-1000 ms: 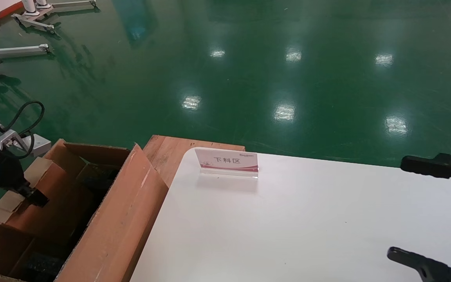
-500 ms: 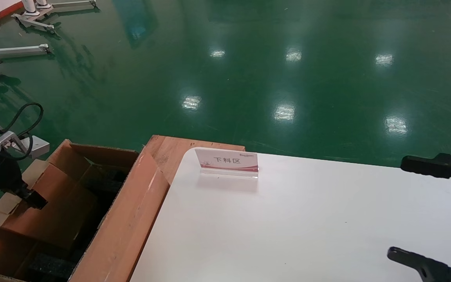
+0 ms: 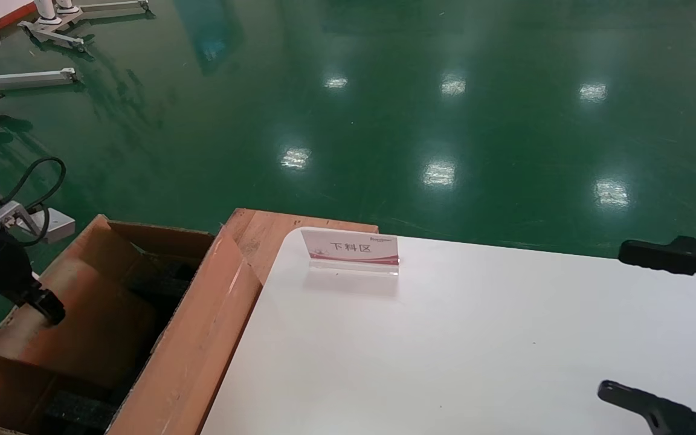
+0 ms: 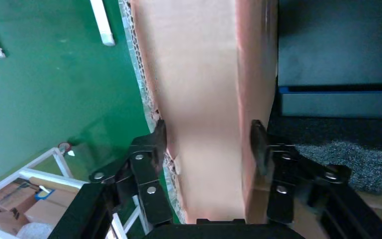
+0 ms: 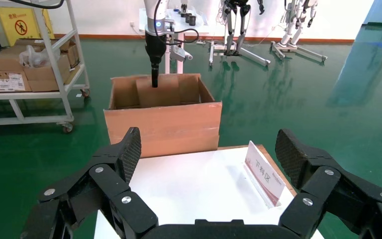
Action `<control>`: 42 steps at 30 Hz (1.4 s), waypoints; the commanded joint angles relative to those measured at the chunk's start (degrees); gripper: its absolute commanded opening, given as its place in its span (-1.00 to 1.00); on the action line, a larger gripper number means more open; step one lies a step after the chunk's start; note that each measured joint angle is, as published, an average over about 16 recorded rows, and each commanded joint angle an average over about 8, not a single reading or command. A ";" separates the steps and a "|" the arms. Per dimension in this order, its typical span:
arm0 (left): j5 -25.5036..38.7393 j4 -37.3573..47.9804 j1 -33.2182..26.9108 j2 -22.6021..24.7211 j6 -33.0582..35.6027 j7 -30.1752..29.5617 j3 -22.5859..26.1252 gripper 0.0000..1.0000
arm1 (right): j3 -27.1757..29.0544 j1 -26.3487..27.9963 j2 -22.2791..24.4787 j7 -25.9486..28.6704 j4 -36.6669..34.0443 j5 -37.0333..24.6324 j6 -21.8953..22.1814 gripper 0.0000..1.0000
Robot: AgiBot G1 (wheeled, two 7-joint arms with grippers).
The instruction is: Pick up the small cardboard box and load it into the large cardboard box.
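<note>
Left gripper (image 4: 206, 144) releases the small cardboard box (image 4: 204, 99) inside the large cardboard box (image 3: 197, 356).

The left gripper's two black fingers (image 4: 156, 144) open on opposite sides of the small cardboard box's upper edge, so the carton is let go below them, tilted and sunk between the large cardboard box's walls. Beneath the gripper, dark foam (image 3: 76, 411) lies on the big carton's bottom. To its right rises the large box's long flap, then the white table (image 3: 475, 350), where a small sign stand (image 3: 351, 251) sits near the far edge. Well beyond, over the table's right side, the right gripper (image 5: 206, 154) hovers with fingers spread wide, holding nothing. Green floor (image 3: 384, 109) stretches behind.
</note>
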 commanded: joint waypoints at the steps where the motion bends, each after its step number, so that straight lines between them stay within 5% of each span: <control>1: 0.02 0.00 -0.01 0.00 -0.01 0.01 0.00 1.00 | 0.00 0.00 0.00 0.00 0.00 0.00 0.00 1.00; 11: -1.03 -0.39 -2.05 0.83 -0.17 2.46 -0.78 1.00 | -0.01 0.01 0.00 -0.01 -0.02 0.00 0.00 1.00; 33: -12.30 -14.45 -21.39 -4.16 5.83 25.04 -9.60 1.00 | -0.07 0.04 0.01 -0.05 -0.05 0.03 0.01 1.00; 42: -12.27 -20.54 -20.37 -5.85 4.69 28.50 -15.75 1.00 | -0.06 0.04 0.02 -0.07 -0.09 0.03 0.02 1.00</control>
